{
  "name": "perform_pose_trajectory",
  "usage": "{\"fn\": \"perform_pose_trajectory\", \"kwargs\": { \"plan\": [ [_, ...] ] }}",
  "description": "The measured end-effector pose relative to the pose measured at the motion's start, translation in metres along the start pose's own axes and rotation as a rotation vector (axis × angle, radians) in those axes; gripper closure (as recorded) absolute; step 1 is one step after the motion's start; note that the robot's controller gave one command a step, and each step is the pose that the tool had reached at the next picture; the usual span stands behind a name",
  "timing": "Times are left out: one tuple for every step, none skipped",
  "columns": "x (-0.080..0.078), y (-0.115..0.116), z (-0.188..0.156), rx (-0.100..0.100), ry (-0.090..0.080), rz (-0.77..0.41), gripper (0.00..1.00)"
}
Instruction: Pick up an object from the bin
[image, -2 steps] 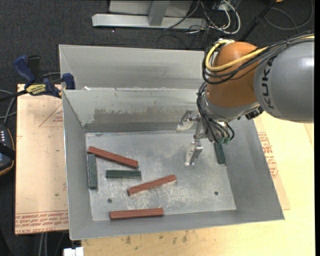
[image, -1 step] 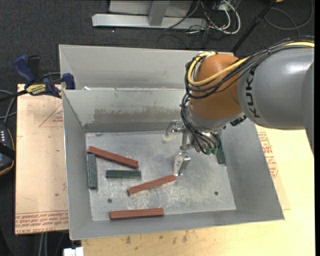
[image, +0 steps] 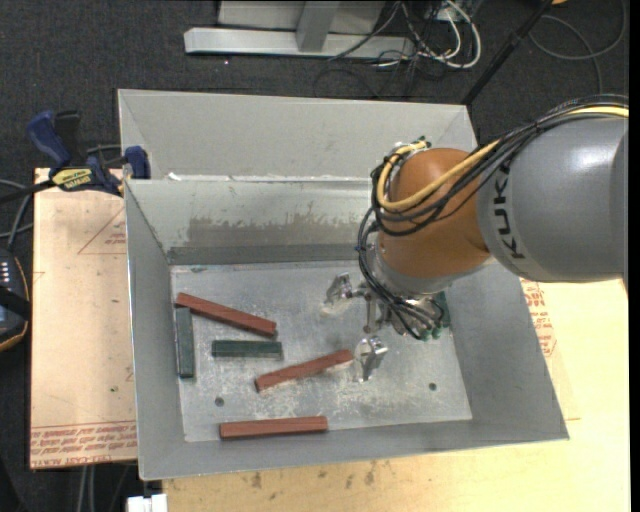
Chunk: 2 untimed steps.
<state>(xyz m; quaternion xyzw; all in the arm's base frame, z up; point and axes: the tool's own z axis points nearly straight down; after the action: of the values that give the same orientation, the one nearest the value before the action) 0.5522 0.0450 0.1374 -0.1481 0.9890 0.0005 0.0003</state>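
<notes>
**Hovering at the right end of a slanted red-brown bar**

Lying nearest, just inside the near wall of the grey metal bin (image: 150, 300), is the flat red-brown bar (image: 272, 427), running left to right. Beyond it the slanted red-brown bar (image: 300, 371) is resting on the floor around the middle, its right end rising slightly toward the far side. The gripper (image: 356, 325) is hanging over that right end with its fingers spread wide: the nearer finger is standing just beside the bar's tip, perhaps touching it, while the farther finger is sitting well apart, over bare floor. Nothing is showing between the fingers.

To the left, the short dark green bar (image: 246, 349) is lying just beyond the slanted one, and the long dark green bar (image: 184, 342) is lying along the left wall, pointing near to far. Farther still, the far red-brown bar (image: 225, 314) is slanting across the left half. Above the gripper, the arm's orange cover (image: 430, 225) is reaching in from the right, wrapped in yellow cables.
</notes>
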Motion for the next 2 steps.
{"fn": "perform_pose_trajectory", "kwargs": {
  "plan": [
    [-0.013, 0.004, 0.053, 0.0, -0.001, -0.101, 0.0],
    [0.004, 0.018, 0.056, 0.011, -0.033, -0.098, 1.0]
  ]
}}
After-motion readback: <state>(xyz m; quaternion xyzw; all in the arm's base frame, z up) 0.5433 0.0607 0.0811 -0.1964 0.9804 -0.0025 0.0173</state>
